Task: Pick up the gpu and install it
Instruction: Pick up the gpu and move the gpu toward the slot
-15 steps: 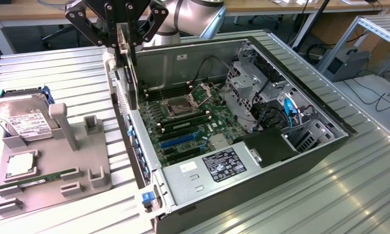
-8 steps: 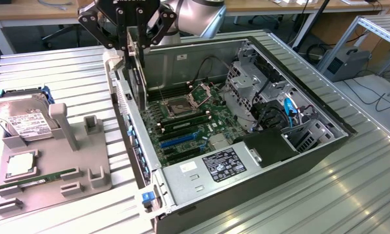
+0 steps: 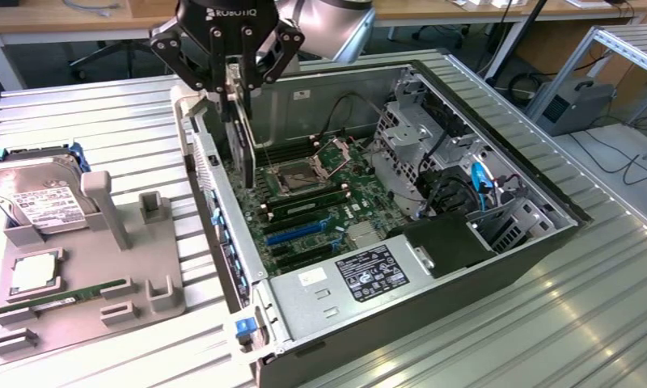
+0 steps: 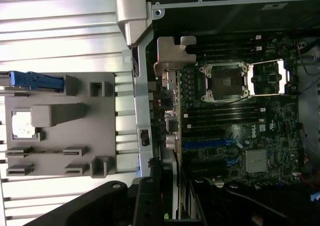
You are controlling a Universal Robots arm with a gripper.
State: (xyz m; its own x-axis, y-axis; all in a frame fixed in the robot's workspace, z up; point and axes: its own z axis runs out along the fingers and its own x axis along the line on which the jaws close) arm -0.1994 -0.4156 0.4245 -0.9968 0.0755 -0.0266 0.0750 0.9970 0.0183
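Note:
My gripper (image 3: 238,85) hangs over the rear part of the open computer case (image 3: 518,202), shut on the gpu (image 3: 240,129). The gpu is a thin dark card that hangs straight down from the fingers. Its lower end is well above the motherboard (image 3: 323,202), close to the case's rear wall. In the wrist view the gripper (image 4: 172,206) holds the gpu (image 4: 173,53) edge-on, with the card's silvery bracket end beside the rear wall and next to the CPU socket (image 4: 225,83). The blue expansion slots (image 4: 210,145) lie apart from the card, nearer the power supply (image 3: 356,279).
A grey fixture (image 3: 119,267) stands on the exterior view's left. It carries a hard drive (image 3: 38,202), a CPU (image 3: 32,275) and a green memory stick (image 3: 65,295). Drive cages and cables (image 3: 453,186) crowd the case's far side. The case sits on a ribbed metal table (image 3: 582,323).

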